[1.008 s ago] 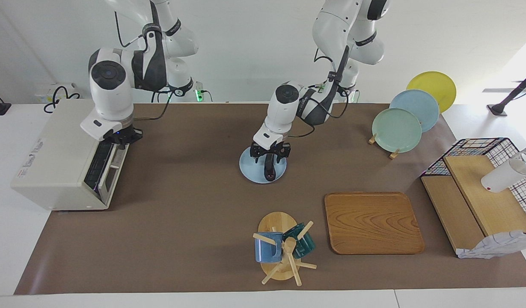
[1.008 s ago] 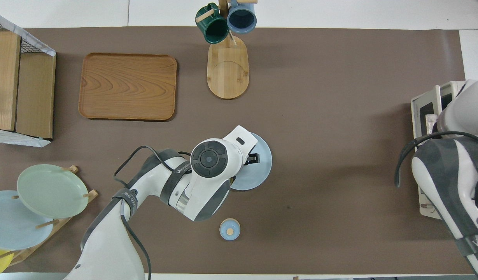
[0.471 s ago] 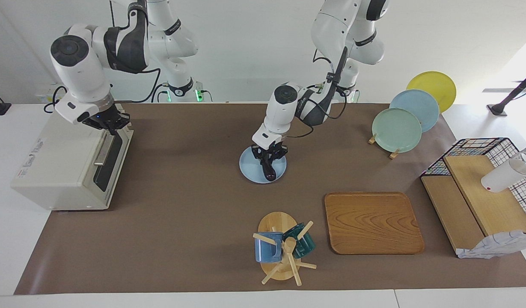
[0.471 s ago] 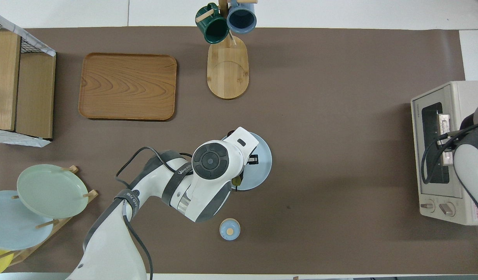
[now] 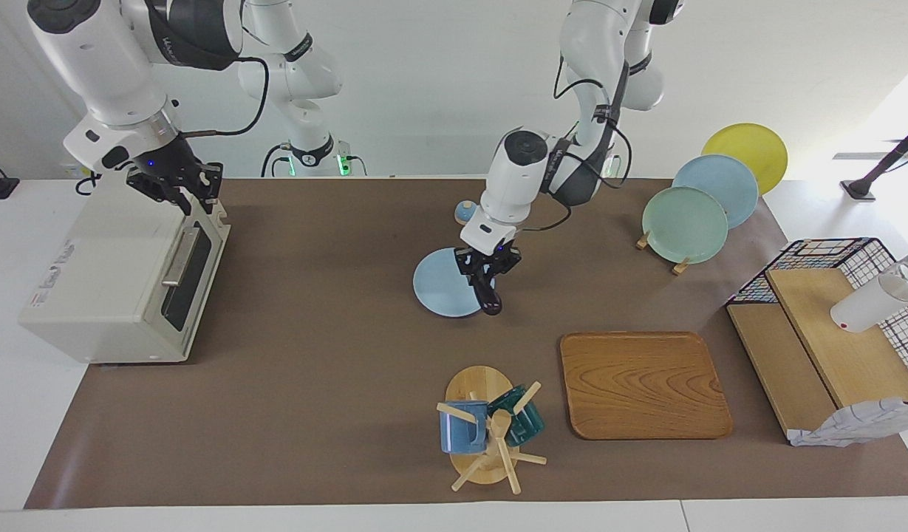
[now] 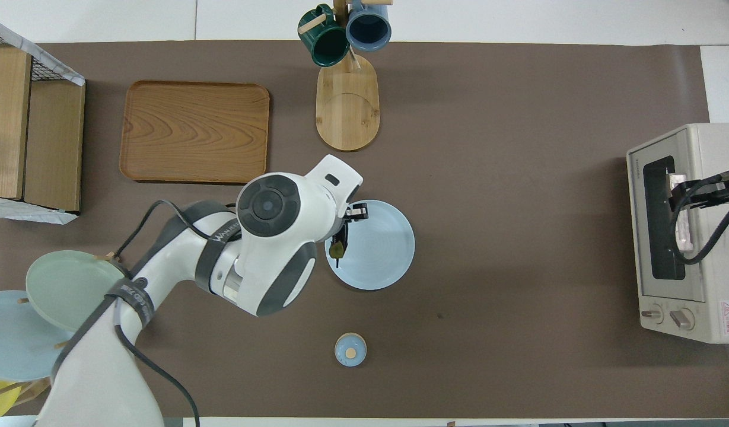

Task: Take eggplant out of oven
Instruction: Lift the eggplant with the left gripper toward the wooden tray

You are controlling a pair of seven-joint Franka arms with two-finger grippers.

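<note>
Overhead: left arm's wrist housing covers most of the eggplant; only a dark sliver with an olive tip shows at the blue plate rim. Left gripper appears clamped on it in the facing view, contact point too small to confirm. Oven interior unreadable through the dark door glass in both views; its end away from the plate is cut by the overhead frame edge. Right gripper sits over the oven's top, finger gap not resolvable; overhead shows only its tip.
</note>
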